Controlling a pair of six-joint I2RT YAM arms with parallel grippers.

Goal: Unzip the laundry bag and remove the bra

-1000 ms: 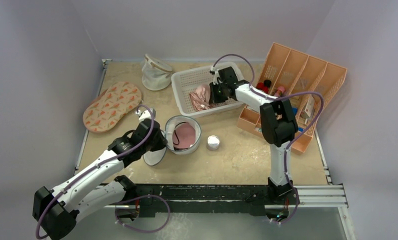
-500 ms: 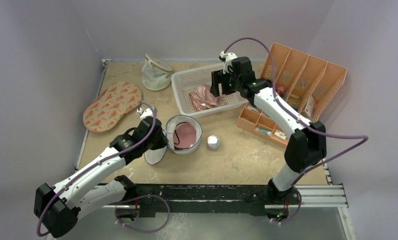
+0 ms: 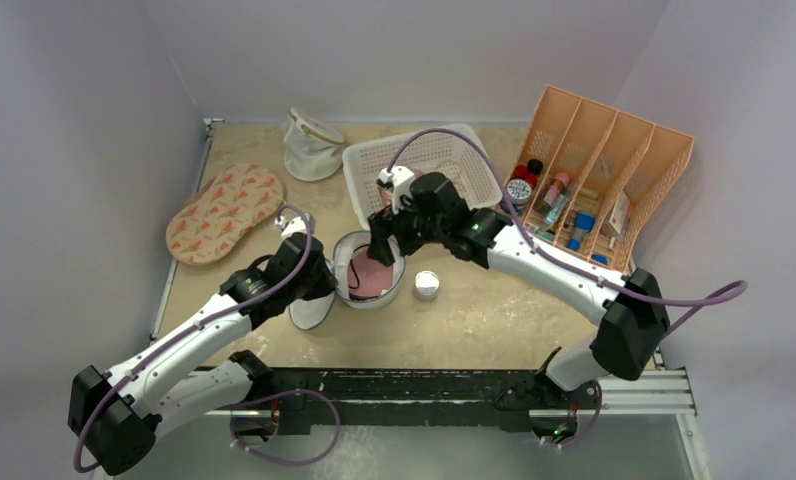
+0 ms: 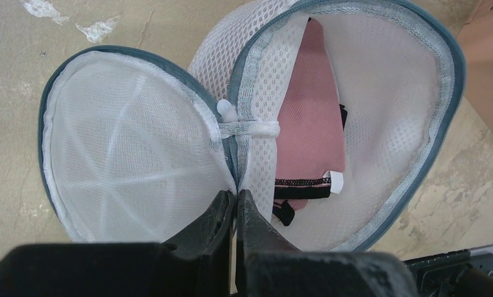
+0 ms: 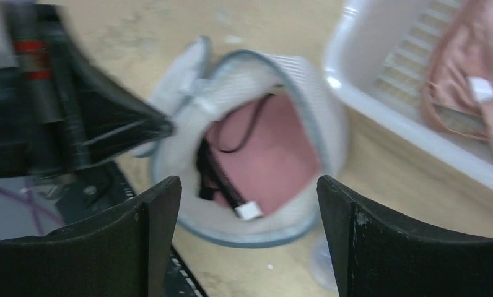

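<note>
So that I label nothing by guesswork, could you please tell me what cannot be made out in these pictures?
Left wrist view: the wall of the laundry bag covers much of the bra.
Top view: the right claw hides part of the bag's opening.
Right wrist view: the pink garment in the white basket is blurred and cut off by the right edge.
Top view: the bottles in the orange organizer are too small to identify.

Bra [image 3: 371, 271] sits in the laundry bag [image 3: 398, 270]; lid [image 3: 309, 311] lies open on its left; jar [image 3: 426, 286] just right; basket [image 3: 444, 150] behind.
</note>
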